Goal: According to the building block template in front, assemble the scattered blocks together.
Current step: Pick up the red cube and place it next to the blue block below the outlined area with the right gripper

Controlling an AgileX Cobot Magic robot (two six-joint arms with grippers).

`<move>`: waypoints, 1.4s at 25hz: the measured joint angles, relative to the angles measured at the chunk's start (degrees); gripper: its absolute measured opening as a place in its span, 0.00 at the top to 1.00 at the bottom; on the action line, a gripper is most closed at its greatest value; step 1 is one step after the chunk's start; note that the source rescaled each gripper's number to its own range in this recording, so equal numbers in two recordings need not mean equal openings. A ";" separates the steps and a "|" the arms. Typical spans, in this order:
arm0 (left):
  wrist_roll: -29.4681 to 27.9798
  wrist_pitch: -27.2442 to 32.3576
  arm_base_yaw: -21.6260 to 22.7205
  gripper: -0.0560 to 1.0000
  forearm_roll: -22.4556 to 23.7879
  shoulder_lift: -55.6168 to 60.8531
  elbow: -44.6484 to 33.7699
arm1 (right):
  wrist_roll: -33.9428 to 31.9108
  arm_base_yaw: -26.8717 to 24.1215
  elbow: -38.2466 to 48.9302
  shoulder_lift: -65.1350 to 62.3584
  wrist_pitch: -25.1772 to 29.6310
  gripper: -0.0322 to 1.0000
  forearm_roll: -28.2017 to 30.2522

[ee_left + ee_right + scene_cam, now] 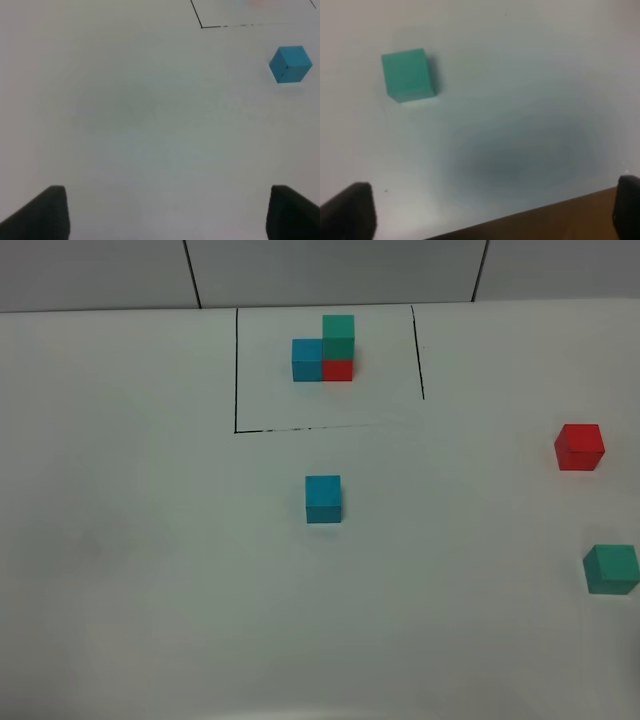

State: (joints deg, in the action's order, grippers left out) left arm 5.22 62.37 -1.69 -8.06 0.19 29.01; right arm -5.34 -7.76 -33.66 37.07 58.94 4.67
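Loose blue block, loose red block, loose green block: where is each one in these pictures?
loose blue block (323, 499): exterior high view, centre of the block.
loose red block (579, 447): exterior high view, centre of the block.
loose green block (408, 74): right wrist view, its top face.

Probably a robotics lab bench rather than a home, though little of the room shows. There is a bare white desk (150, 540) with a black-lined rectangle (236, 370) drawn at its far edge, a plain blue block (323, 499) set out mid-desk, and a blank grey panelled wall (330, 270) behind.
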 joint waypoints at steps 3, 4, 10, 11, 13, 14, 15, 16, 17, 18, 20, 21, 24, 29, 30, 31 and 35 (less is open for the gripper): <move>0.00 0.00 0.00 0.02 0.00 0.00 0.00 | 0.48 0.00 -2.08 9.02 -1.08 0.06 -0.14; 0.00 0.00 0.00 0.02 0.00 0.00 0.00 | 0.54 0.00 -2.62 11.89 -1.61 0.06 -0.38; 0.00 0.00 0.00 0.02 0.00 0.00 0.00 | 1.09 0.00 -5.80 24.65 -5.46 0.06 -2.05; 0.00 0.00 0.00 0.02 0.00 0.00 0.00 | 1.36 0.00 -6.08 26.14 -6.40 0.06 -2.31; 0.00 0.00 0.00 0.02 0.00 0.00 0.00 | 2.16 0.00 -6.44 28.21 -8.02 0.07 -3.55; 0.00 0.00 0.00 0.02 0.00 0.00 0.00 | 2.68 0.00 -6.44 29.06 -8.74 0.07 -3.85; 0.00 0.00 0.00 0.02 0.00 0.00 0.00 | 2.84 0.00 -6.44 29.75 -9.34 0.07 -4.06; 0.00 0.00 0.00 0.02 0.00 0.00 0.00 | 3.01 0.00 -6.44 30.24 -9.91 0.08 -4.13; 0.00 0.00 0.00 0.02 0.00 0.00 0.00 | 3.07 0.00 -6.44 30.75 -10.37 0.08 -4.17; 0.00 0.00 0.00 0.02 0.00 0.00 0.00 | 3.07 0.00 -6.44 31.15 -10.89 0.08 -4.33; 0.00 0.00 0.00 0.02 0.00 0.00 0.00 | 3.07 0.00 -6.44 31.61 -11.77 0.08 -4.67; 0.00 0.00 0.00 0.02 0.00 0.00 0.00 | 3.07 0.00 -6.44 31.80 -11.96 0.09 -4.67; 0.00 0.00 0.00 0.02 0.00 0.00 0.00 | 3.12 0.00 -6.49 31.88 -12.52 0.09 -4.67; 0.00 0.00 0.00 0.02 0.00 0.00 0.00 | 3.84 0.00 -6.48 31.88 -12.68 0.09 -4.67; 0.00 0.00 0.00 0.02 0.00 0.00 0.00 | 3.96 0.00 -6.48 31.88 -12.68 0.09 -4.67; 0.00 0.00 0.00 0.02 0.00 0.00 0.00 | 4.11 0.00 -6.48 31.88 -12.68 0.09 -4.67; 0.00 0.00 0.00 0.02 0.00 0.00 0.00 | 4.51 0.00 -7.17 33.23 -12.56 0.09 -4.67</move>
State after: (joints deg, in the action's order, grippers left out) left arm 5.22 62.37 -1.69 -8.06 0.19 29.01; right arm -0.83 -7.76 -40.83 70.30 46.38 0.00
